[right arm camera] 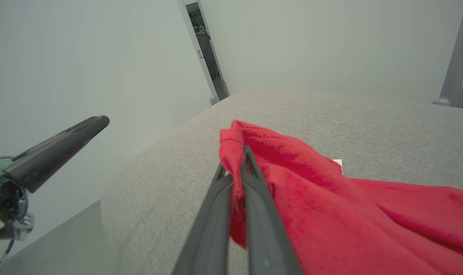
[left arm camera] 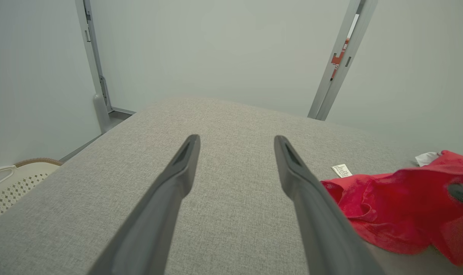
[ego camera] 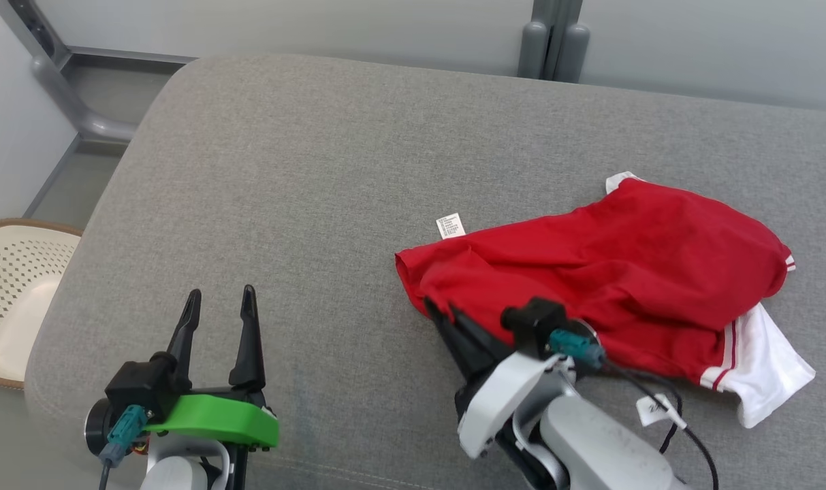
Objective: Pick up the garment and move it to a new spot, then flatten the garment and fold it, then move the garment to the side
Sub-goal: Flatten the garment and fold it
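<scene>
Our right tool point(right arm camera: 234, 168) is pressed together on the red garment point(ego camera: 603, 265), pinching a fold at its near-left hem. The garment lies crumpled on the grey bench point(ego camera: 304, 170), with a white label point(ego camera: 450, 225) at its far-left edge. Well left of the garment, our left tool point(ego camera: 220, 296) hovers with its fingers spread.

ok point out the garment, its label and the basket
garment point(ego camera: 610, 272): head view, middle of the red cloth
label point(ego camera: 451, 226): head view, centre of the white tag
basket point(ego camera: 14, 272): head view, perforated wall
</scene>
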